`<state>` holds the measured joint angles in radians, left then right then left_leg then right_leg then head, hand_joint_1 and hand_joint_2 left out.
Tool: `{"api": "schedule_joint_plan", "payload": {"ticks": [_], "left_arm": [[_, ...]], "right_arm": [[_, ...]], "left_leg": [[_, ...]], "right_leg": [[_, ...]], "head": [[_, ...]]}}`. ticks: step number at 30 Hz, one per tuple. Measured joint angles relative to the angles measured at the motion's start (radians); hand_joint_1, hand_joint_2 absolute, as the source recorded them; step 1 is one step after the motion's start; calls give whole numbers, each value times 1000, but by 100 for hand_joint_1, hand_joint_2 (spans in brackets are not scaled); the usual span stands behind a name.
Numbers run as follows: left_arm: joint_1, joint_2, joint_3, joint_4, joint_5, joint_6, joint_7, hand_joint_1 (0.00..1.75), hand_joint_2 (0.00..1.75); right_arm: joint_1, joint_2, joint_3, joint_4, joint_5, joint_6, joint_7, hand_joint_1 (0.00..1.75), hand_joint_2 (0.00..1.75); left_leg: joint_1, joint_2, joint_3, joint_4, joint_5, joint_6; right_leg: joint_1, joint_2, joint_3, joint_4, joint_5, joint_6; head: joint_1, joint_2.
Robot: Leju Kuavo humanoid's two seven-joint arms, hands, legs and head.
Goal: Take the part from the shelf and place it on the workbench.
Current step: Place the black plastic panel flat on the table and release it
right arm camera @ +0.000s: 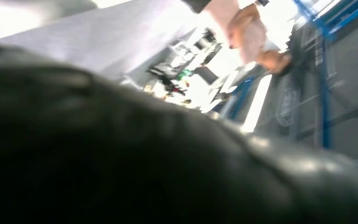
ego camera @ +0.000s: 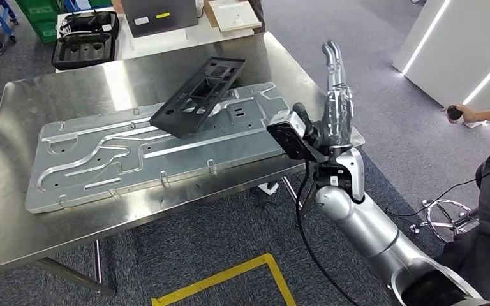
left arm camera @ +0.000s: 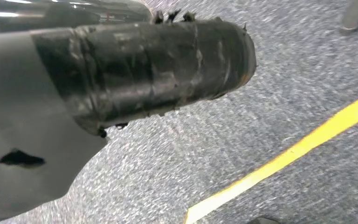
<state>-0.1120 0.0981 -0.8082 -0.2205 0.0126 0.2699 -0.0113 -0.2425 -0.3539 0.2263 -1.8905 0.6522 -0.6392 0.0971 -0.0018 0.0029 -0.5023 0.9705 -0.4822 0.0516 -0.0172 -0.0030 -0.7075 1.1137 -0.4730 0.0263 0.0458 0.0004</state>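
The black plastic part lies tilted on a large ribbed aluminium plate that covers the steel workbench. My right hand stands at the bench's right edge, to the right of the part and apart from it, fingers stretched upward and holding nothing. In the right wrist view a blurred dark mass sits in front. My left hand hangs over the carpet, its tape-wrapped thumb sticking out with nothing against it.
Black moulded trays and a grey box stand on a table behind the bench. A person stands at the right, one hand holding a small device. Yellow tape marks the carpet in front. Blue shelf frames appear in the right wrist view.
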Motion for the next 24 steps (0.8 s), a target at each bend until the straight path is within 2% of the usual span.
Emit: {"api": "schedule_joint_plan", "payload": {"ticks": [1,2,3,4,5,6,7,8,9,10,12,13,14,15,16,17,18,19,20,21,22,23,24], "left_arm": [[0,0,2,0,3,1,1,0,0],[0,0,3,0,6,2,1,0,0],[1,0,4,0,9,4,2,0,0],[1,0,4,0,13,6,2,0,0],[1,0,5,0,18,9,2,0,0],[1,-1,6,0,24,13,2,0,0],[1,-1,8,0,32,17,2,0,0],[1,-3,12,0,40,21,3,0,0],[1,-5,17,0,47,26,5,0,0],[1,-8,23,0,53,30,6,0,0],[2,-12,31,0,62,36,10,0,0],[4,-14,34,0,64,37,12,0,0],[6,-18,37,1,66,38,14,0,0],[6,-21,40,1,69,39,15,0,0],[6,-24,44,1,71,39,17,0,0],[6,-26,48,1,74,39,18,0,0],[6,-26,51,1,75,38,19,0,0],[7,-27,54,1,75,36,19,0,0],[7,-27,55,1,74,34,19,0,0],[7,-27,55,1,72,33,19,0,0],[6,-27,55,1,69,32,18,0,0],[4,-27,55,1,65,31,16,0,0],[1,-26,55,1,60,31,14,0,0]], "right_arm": [[31,2,-21,-11,-14,-19,-13,0,0],[61,7,-40,-19,-29,-33,-27,0,0],[95,15,-61,-26,-52,-44,-50,0,0],[128,26,-82,-30,-80,-50,-77,0,0],[157,40,-103,-30,-119,-53,-113,0,0],[188,57,-130,-25,-170,-53,-153,0,0],[213,75,-160,-9,-224,-51,-192,0,0],[235,93,-190,20,-281,-48,-234,0,0],[254,112,-222,71,-339,-41,-281,0,0],[265,127,-247,141,-391,-30,-332,0,0],[269,154,-281,308,-487,7,-443,0,0],[259,166,-293,401,-533,35,-497,0,0],[246,178,-304,500,-579,69,-549,0,0],[231,189,-315,604,-620,105,-596,0,0],[218,200,-327,711,-656,137,-631,0,0],[210,211,-338,809,-682,161,-647,0,0],[206,221,-348,896,-699,178,-645,0,0],[204,231,-358,975,-712,191,-625,0,0],[202,241,-367,1045,-720,203,-592,0,0],[200,250,-375,1109,-724,215,-553,0,0],[197,259,-382,1166,-727,225,-512,0,0],[194,270,-387,1219,-728,234,-473,0,0],[190,279,-392,1263,-730,242,-442,0,0]], "left_leg": [[-1,0,-17,2,13,5],[-2,0,-34,4,24,5],[-3,0,-54,7,37,4],[-4,0,-74,13,48,2],[-4,0,-95,20,57,0],[-4,0,-117,29,67,-4],[-5,-1,-136,40,74,-9],[-6,-2,-150,50,80,-15],[-6,-3,-159,56,88,-21],[-7,-4,-163,57,97,-27],[-4,-6,-168,51,114,-40],[-2,-6,-177,57,101,-46],[0,-7,-189,78,67,-51],[2,-7,-202,115,15,-56],[2,-7,-216,169,-46,-61],[2,-7,-224,229,-93,-63],[2,-7,-225,283,-115,-64],[2,-7,-217,319,-110,-63],[0,-7,-193,326,-82,-60],[-3,-7,-154,302,-50,-54],[-8,-7,-99,247,-31,-45],[-13,-7,-34,164,-35,-34],[-18,-7,21,86,-53,-25]], "right_leg": [[0,1,-13,65,-54,2],[-1,1,-21,127,-88,4],[-2,1,-20,175,-92,6],[-3,1,-9,198,-74,9],[-4,1,16,191,-43,10],[-6,1,60,151,-17,11],[-7,1,113,84,-19,11],[-5,2,164,12,-35,9],[-3,2,200,-48,-55,6],[1,3,215,-83,-72,0],[3,1,202,-95,-58,-15],[2,0,190,-95,-46,-22],[0,-1,175,-97,-32,-30],[-2,-2,159,-97,-18,-35],[-2,-3,143,-97,-4,-38],[-1,-5,126,-97,9,-40],[0,-7,110,-95,22,-40],[1,-10,93,-92,34,-39],[1,-12,75,-88,44,-39],[2,-13,58,-84,54,-38],[2,-13,46,-81,63,-38],[3,-14,38,-79,72,-36],[2,-14,34,-79,81,-33]], "head": [[1,0],[1,0],[2,0],[2,0],[2,0],[2,0],[2,0],[2,0],[2,0],[2,0],[2,0],[1,0],[1,0],[0,0],[-1,0],[-1,0],[-1,0],[-1,0],[-1,0],[-2,0],[-2,0],[-1,0],[-1,0]]}}
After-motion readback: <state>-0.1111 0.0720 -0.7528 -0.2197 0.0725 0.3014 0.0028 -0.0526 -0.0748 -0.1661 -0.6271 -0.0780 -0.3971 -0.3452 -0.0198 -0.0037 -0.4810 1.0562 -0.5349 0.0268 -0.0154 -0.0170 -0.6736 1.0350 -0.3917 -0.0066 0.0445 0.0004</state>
